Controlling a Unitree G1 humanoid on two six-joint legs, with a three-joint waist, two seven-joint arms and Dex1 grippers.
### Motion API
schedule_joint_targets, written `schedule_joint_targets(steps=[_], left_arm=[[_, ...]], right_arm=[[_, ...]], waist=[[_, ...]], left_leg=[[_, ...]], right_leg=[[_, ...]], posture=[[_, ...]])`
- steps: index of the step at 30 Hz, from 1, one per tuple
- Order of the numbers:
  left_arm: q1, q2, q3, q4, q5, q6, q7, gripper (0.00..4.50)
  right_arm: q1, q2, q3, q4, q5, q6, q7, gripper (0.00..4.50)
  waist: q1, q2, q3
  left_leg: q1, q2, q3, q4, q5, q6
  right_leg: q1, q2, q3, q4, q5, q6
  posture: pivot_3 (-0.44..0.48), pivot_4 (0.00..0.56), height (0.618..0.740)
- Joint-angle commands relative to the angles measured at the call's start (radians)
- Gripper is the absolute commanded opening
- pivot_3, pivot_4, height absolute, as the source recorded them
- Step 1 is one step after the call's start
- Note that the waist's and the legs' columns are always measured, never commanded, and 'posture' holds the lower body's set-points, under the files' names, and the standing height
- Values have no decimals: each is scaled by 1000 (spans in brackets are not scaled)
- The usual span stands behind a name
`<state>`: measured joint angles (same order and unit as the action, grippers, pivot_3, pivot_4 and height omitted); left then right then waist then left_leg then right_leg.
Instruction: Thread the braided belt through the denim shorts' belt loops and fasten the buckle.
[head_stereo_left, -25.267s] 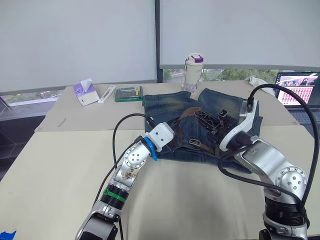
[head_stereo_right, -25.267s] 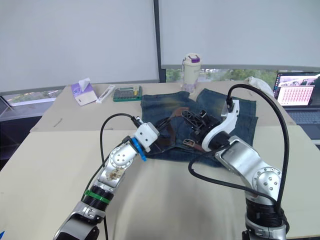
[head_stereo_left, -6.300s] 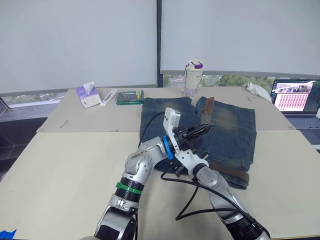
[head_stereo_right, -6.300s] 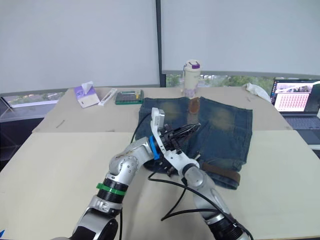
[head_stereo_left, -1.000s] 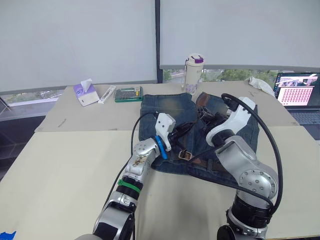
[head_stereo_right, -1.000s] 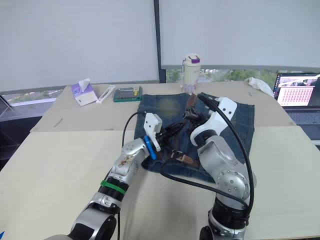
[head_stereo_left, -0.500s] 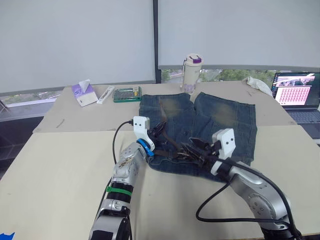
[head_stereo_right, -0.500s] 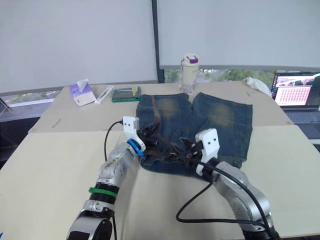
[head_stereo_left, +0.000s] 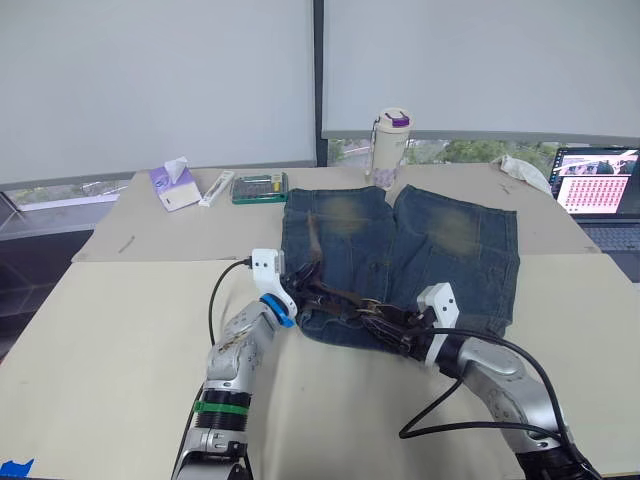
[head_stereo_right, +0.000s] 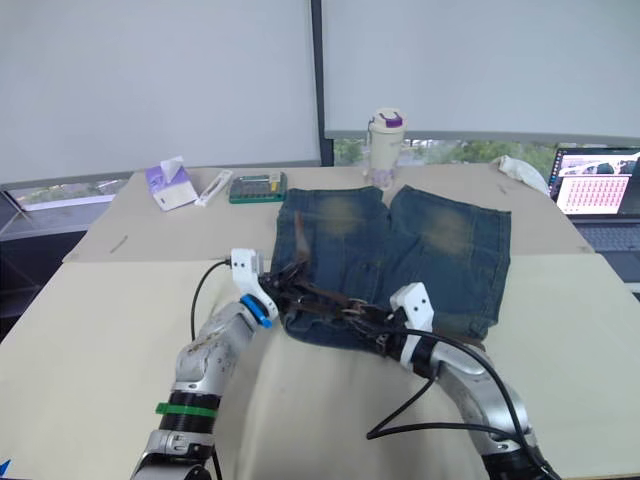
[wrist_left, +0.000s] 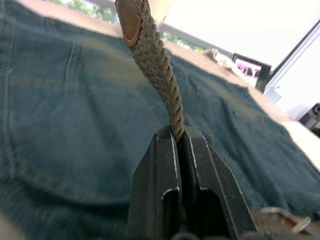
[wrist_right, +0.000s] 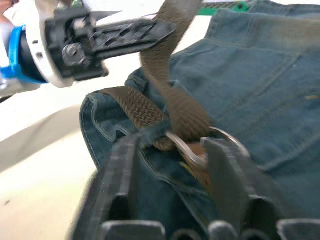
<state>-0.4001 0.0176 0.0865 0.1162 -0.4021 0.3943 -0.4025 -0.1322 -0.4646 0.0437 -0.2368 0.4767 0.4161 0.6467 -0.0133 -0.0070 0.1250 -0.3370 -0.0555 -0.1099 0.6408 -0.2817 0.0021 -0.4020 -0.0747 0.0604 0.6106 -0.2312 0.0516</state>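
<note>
Denim shorts (head_stereo_left: 400, 250) spread flat mid-frame on the counter (head_stereo_left: 120, 340), braided belt (head_stereo_left: 340, 297) along the waistband at their lower edge, left gripper (wrist_left: 180, 137) clamped on the belt's free end, right gripper (wrist_right: 172, 150) fingers apart around the buckle (wrist_right: 200, 150)

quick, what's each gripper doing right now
Left gripper: shut on the braided belt.
Right gripper: open, fingers either side of the buckle.

At the table's far edge a tissue box (head_stereo_left: 173, 186) sits on the left beside a white tube (head_stereo_left: 216, 187) and a green case (head_stereo_left: 260, 187), a purple-lidded bottle (head_stereo_left: 389, 147) stands mid-table, and a crumpled cloth (head_stereo_left: 525, 170) and open laptop (head_stereo_left: 598, 197) lie far right.
</note>
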Motion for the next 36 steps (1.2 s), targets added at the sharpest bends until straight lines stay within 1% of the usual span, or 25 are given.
schedule_joint_targets(steps=[1, 2, 3, 10, 12, 20, 30, 36], left_arm=[[21, 6, 18, -69, -27, 9, 15, 0], [27, 7, 20, -75, -30, 12, 17, 0], [36, 7, 22, -84, -35, 19, 21, 0], [99, 19, 3, -152, -71, 71, 7, 0], [109, 20, -3, -169, -74, 78, 9, 0], [137, 23, -1, -194, -86, 76, 22, 0], [172, 37, 10, -226, -89, 79, 37, 0], [189, 48, 8, -241, -91, 85, 40, 0]], right_arm=[[-23, -10, -30, 1, 10, 18, 13, 661], [-28, -17, -25, 10, -4, 17, 20, 274], [-35, -22, -23, 17, -9, 27, 22, 9], [-88, -29, 21, 82, -80, 31, 36, 9], [-100, -21, 16, 89, -75, 36, 41, 9], [-160, 2, 53, 127, -110, 23, 68, 9], [-192, 24, 91, 160, -149, 12, 98, 9], [-220, 25, 123, 198, -182, -2, 140, 9]], waist=[[-1, 0, 0], [0, 0, 0], [1, 0, 0], [-1, 0, 0], [1, 0, 0], [-1, 0, 0], [-1, 1, 0], [-3, 1, -1]], left_leg=[[0, 0, 0, 0, 0, 0], [0, 0, 0, 0, 0, 0], [0, 0, 0, 0, 0, 0], [0, 0, 0, 0, 0, 0], [0, 0, 0, 0, 0, 0], [0, 0, 1, 0, 0, 0], [0, 0, 0, 0, 0, 0], [0, 0, 0, 0, 0, 0]], right_leg=[[0, 0, 0, 0, 0, 0], [0, 0, 0, 0, 0, 0], [0, 0, 0, 0, 0, 0], [0, 0, 0, 0, 0, 0], [0, 0, 0, 0, 0, 0], [0, 0, 0, 0, 0, -1], [0, 0, 0, 0, 1, -1], [0, 0, 0, 0, 1, -1]], posture=[[0, 150, 740], [0, 150, 740], [0, 150, 740], [0, 150, 740], [0, 150, 740], [0, 150, 740], [0, 150, 740], [0, 150, 740]])
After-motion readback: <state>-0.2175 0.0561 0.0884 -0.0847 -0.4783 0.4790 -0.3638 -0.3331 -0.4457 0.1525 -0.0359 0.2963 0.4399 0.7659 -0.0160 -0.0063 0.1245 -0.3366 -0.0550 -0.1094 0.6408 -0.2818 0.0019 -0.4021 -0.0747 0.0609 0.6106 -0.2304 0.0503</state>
